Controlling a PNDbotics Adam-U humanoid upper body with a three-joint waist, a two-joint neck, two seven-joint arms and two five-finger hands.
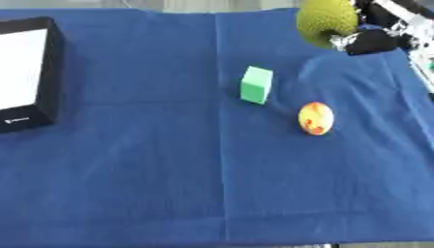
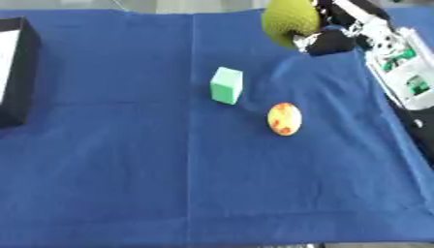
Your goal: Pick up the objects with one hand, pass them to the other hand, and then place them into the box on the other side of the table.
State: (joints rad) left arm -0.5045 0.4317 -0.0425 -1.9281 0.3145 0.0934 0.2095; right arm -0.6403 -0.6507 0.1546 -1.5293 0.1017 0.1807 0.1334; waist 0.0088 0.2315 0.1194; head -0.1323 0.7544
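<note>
I am holding green bumpy fruit [image 1: 325, 20] in right robot hand [image 2: 326, 41], fingers wrapping it, raised at 1 o'clock for handover. Left robot hand not showing. Green block [image 1: 256, 85] and yellow-red ball [image 1: 315, 118] waiting mid-worktop [image 1: 152, 184]. Box [image 1: 30, 72] sitting at 9 o'clock.

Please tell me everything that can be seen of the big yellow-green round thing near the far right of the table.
The yellow-green ball is round, with a rough, bumpy, netted-looking skin, like a toy melon. It is at the far right of the blue cloth, and it looks lifted above it. The right hand holds it from the right side and below, black fingers curled against it. Its top is cut off by the picture's edge. Nothing else touches it.
</note>
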